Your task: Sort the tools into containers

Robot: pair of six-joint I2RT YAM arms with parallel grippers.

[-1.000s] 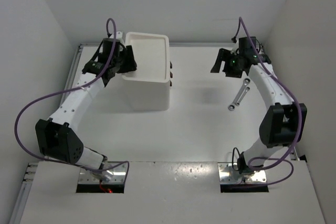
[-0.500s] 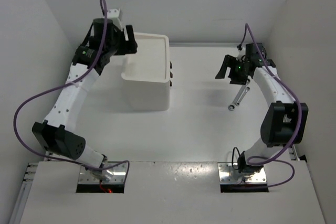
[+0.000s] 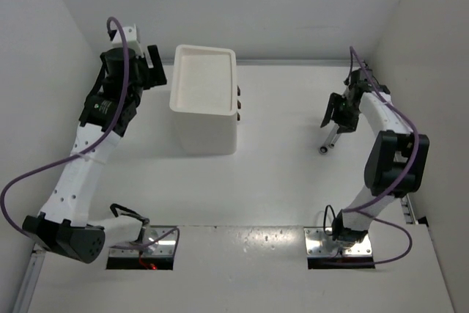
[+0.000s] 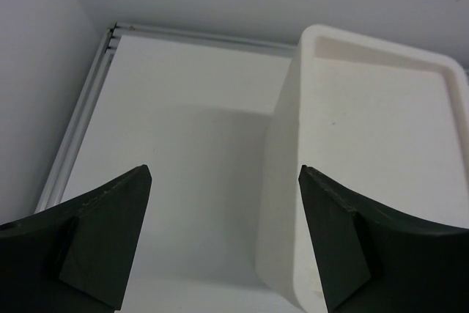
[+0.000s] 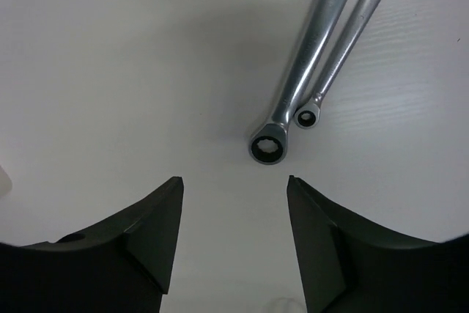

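Note:
The white drawer unit (image 3: 204, 111) stands at the back left of the table, with a bare recessed tray top and dark knobs (image 3: 239, 100) on its right face. It also shows in the left wrist view (image 4: 366, 122). My left gripper (image 3: 152, 70) (image 4: 225, 175) is open and empty, held high just left of the unit. Two slim silver wrenches (image 3: 329, 140) lie side by side on the table at the right: a larger one (image 5: 308, 56) and a smaller one (image 5: 353, 34). My right gripper (image 3: 339, 115) (image 5: 234, 181) is open and empty above them, its fingertips just short of their ring ends. Screwdrivers and pliers are out of view.
White walls close in the table on the left, back and right. A metal rail (image 4: 80, 115) runs along the table's left edge. The right arm's elbow (image 3: 396, 163) stands near the right wall.
My left gripper has swung left off the drawer unit's top corner and now hangs beside it. My right gripper has moved right and toward the near side, coming over the wrenches.

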